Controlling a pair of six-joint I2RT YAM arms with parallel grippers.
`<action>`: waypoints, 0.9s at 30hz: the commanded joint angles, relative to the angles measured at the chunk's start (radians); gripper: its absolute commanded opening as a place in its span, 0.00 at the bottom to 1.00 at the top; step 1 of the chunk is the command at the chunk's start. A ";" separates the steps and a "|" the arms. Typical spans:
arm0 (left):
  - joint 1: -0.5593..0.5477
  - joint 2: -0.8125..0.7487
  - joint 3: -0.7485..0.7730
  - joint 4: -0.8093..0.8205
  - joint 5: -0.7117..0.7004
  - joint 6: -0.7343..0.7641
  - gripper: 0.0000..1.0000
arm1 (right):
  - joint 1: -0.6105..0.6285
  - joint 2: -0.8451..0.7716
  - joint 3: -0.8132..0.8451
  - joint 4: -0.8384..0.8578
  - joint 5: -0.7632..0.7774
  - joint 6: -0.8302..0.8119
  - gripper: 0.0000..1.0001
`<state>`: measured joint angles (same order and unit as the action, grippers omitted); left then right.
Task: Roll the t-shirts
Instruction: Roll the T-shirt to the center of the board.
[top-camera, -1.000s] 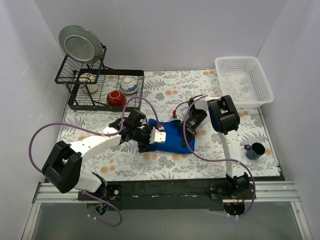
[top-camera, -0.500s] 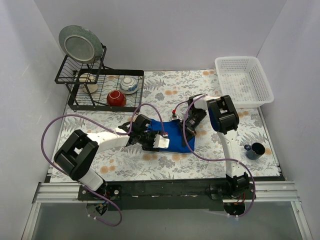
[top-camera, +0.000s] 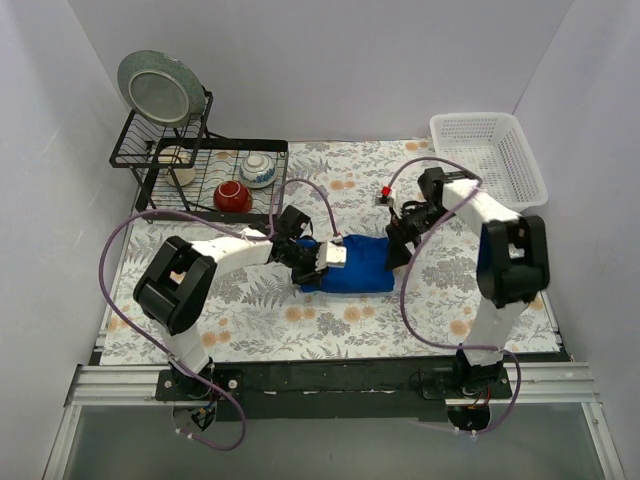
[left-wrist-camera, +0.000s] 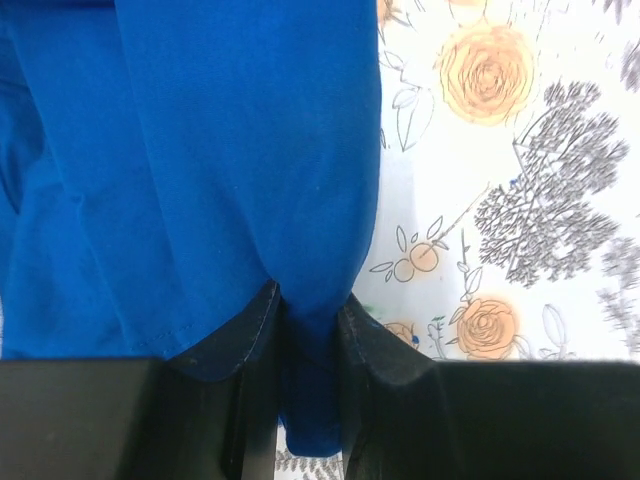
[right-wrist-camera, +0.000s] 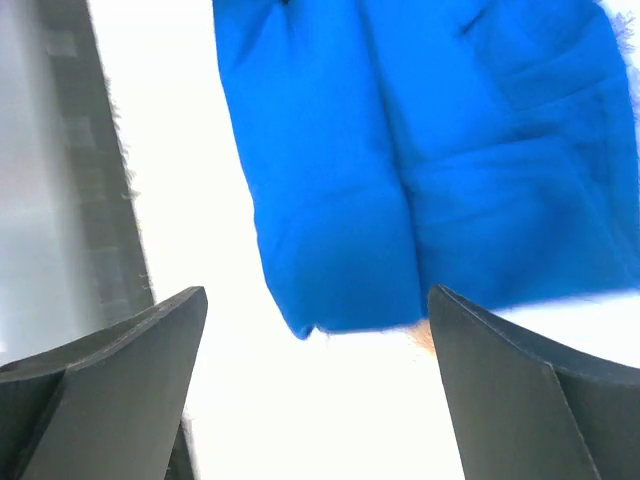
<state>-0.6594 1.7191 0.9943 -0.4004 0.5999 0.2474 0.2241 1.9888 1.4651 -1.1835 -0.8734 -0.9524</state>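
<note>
The t-shirt (top-camera: 358, 270) lies as a long royal-blue bundle in the middle of the flowered tablecloth. My left gripper (top-camera: 322, 260) is at its left end. In the left wrist view the left gripper (left-wrist-camera: 308, 312) is shut on a fold of the t-shirt (left-wrist-camera: 200, 150), with blue cloth squeezed between the black fingers (left-wrist-camera: 375, 345). My right gripper (top-camera: 398, 242) hovers at the bundle's right end. In the right wrist view the right gripper (right-wrist-camera: 315, 300) stands wide open just above the edge of the t-shirt (right-wrist-camera: 420, 150), holding nothing.
A black wire dish rack (top-camera: 165, 200) stands at the back left with a grey plate (top-camera: 155, 88), a red bowl (top-camera: 232, 195) and a white bowl (top-camera: 258, 168). A white plastic basket (top-camera: 490, 160) sits at the back right. Purple cables loop over both arms.
The left gripper has closed on the shirt's left end. The right gripper has let go and opened, its arm swinging out to the right. The shirt has become a narrower bundle.
</note>
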 joint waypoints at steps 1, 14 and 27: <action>0.040 0.094 0.084 -0.212 0.175 -0.169 0.08 | 0.027 -0.359 -0.286 0.417 0.141 -0.016 0.99; 0.087 0.168 0.198 -0.316 0.290 -0.181 0.09 | 0.282 -0.716 -0.741 0.933 0.356 -0.029 0.98; 0.155 0.185 0.228 -0.354 0.336 -0.175 0.10 | 0.297 -0.497 -0.779 1.012 0.366 -0.215 0.79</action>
<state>-0.5385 1.8950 1.1973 -0.7048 0.8928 0.0769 0.5137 1.4254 0.6724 -0.1791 -0.4953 -1.0691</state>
